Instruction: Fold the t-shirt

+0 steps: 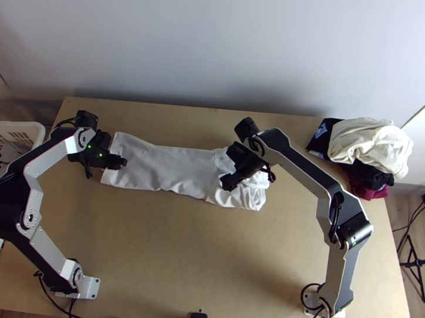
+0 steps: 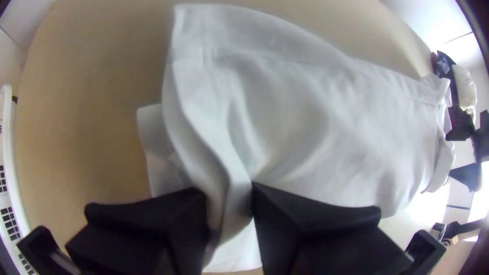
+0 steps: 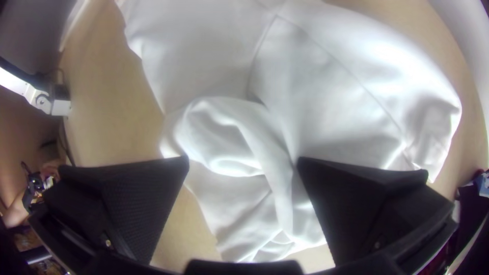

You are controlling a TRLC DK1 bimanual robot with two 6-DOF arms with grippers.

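White t-shirt lies lengthwise across the tabletop, its hem pointing left.
Its long axis runs left to right, smoother at the hem, bunched at the right end; the left gripper pinches the hem end, while the right gripper is spread over the bunched part. A white basket at far left holds grey and dark clothes.

Left end effector pinched nearly together; right end effector spread wide
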